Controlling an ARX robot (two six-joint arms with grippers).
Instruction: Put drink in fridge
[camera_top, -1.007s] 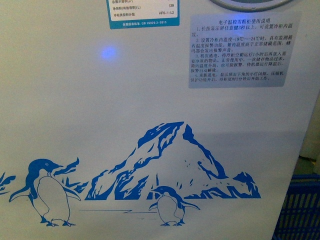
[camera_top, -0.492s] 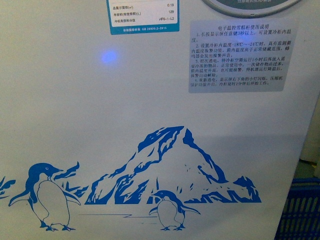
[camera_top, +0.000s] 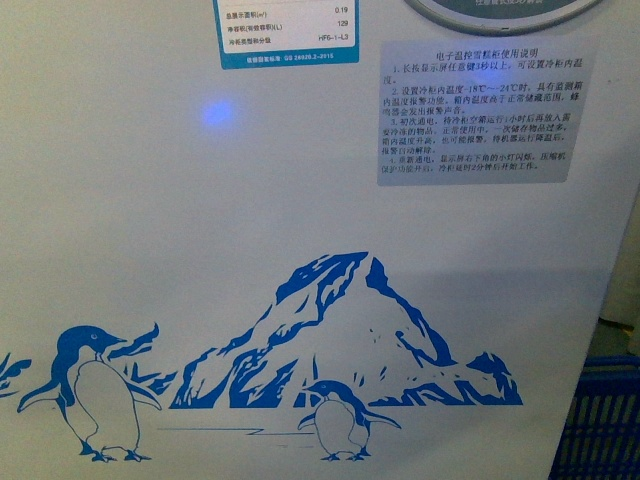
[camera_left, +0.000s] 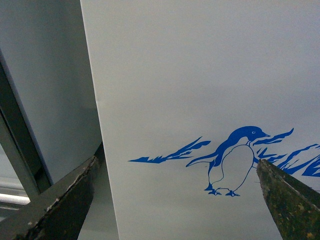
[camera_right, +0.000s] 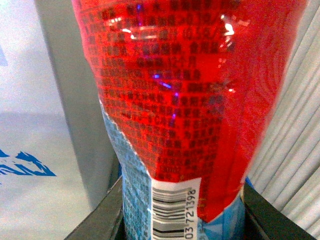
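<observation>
White metal fills the front view: the fridge (camera_top: 150, 250) front wall, very close. On it we count 2 blue penguins, a big one (camera_top: 95, 395) and a small one (camera_top: 340, 420), w/ 1 blue mountain (camera_top: 350, 330) between and behind them. Higher up: 1 grey instruction sticker (camera_top: 475, 110), 1 spec sticker w/ a teal border (camera_top: 288, 35), and the lower edge of 1 oval display panel (camera_top: 510, 10). There's 1 blurry blue light spot (camera_top: 217, 112) on the wall. A blue crate (camera_top: 600, 420) shows past the fridge's right edge, low down.

Neither arm shows in the front view.

Left wrist cam: the 2 left fingers (camera_left: 60, 200) stand wide apart w/ nothing between them, facing the fridge front; 1 penguin sits in the gap. A grey cabinet (camera_left: 45, 75) stands just beside the fridge there.

Right wrist cam: the 2 right fingers (camera_right: 102, 217) are clamped on 1 drink (camera_right: 185, 100), 1 finger on each side. Its red label fills most of the view, w/ 1 barcode (camera_right: 172, 212) near the fingers. The drink is outside the fridge, near its white wall; cap and liquid aren't visible.
</observation>
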